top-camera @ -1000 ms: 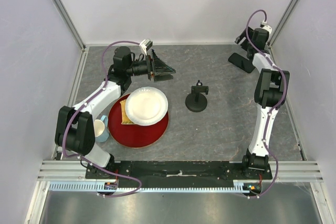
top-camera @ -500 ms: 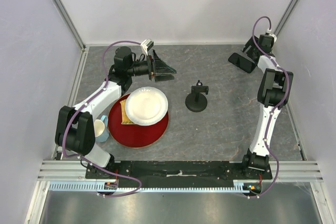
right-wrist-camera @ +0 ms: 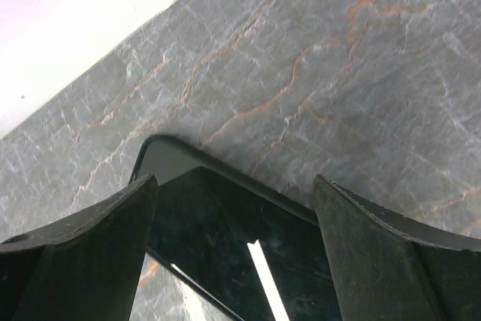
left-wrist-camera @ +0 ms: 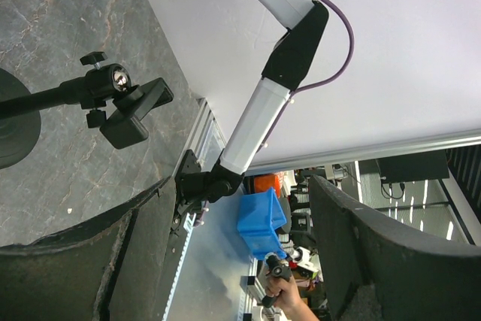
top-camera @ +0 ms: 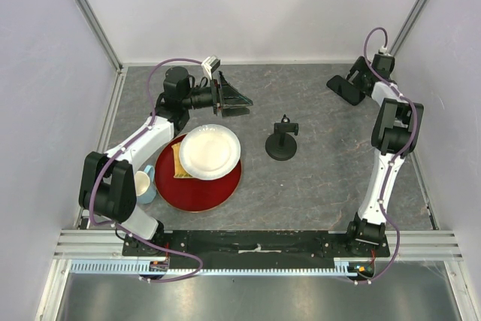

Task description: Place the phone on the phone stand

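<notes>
The phone [top-camera: 343, 89] is a glossy black slab lying flat on the grey table at the far right. My right gripper [top-camera: 356, 79] is low over it and open. In the right wrist view the phone [right-wrist-camera: 225, 253] lies between the two spread fingers of that gripper [right-wrist-camera: 233, 186], and the jaws are not closed on it. The phone stand [top-camera: 282, 143] stands upright mid-table, and its empty cradle [left-wrist-camera: 135, 107] shows in the left wrist view. My left gripper [top-camera: 234, 100] is open and empty, held level above the table at the back left, left of the stand.
A white plate [top-camera: 210, 151] rests on a red plate [top-camera: 197, 189] at the left, with a yellow item [top-camera: 177, 162] under its edge. A white and blue cup [top-camera: 143, 184] stands beside the left arm. Walls close off the back and both sides.
My right wrist has moved toward the front and lowered over the phone. The phone, the stand and the left arm have not moved.
</notes>
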Robot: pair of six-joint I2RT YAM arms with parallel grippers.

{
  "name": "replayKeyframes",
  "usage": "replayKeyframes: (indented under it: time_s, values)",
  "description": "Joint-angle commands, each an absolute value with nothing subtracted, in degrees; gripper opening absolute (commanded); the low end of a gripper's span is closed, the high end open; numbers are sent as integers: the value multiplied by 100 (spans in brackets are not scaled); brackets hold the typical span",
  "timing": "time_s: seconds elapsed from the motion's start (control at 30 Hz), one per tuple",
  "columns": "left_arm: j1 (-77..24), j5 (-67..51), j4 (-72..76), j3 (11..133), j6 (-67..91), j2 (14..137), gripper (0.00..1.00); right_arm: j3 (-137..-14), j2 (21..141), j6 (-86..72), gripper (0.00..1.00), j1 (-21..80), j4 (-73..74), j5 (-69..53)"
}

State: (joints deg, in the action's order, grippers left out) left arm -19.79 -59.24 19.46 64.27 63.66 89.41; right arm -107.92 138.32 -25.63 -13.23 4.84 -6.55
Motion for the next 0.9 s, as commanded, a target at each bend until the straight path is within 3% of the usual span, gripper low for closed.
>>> replayKeyframes:
  time_s: [0.0, 0.3, 0.53, 0.87]
  values:
    - [-2021, -6126, 2153, 6407, 6530, 8851, 77, -10240, 13264, -2470, 91, -1301, 747, -940]
    - [-2030, -6143, 2153, 6425, 6521, 8868, 77, -9010, 12446, -2321, 92, -1283, 378, -1529]
    - [-2092, -6187, 2153, 6434, 6521, 8991, 77, -8850, 12313, -1978, 98, -1082, 413, -1091]
    - [-2109, -6196, 2162, 6460, 6530, 8886, 77, -10501, 13252, -1197, 98, -589, 1853, -35]
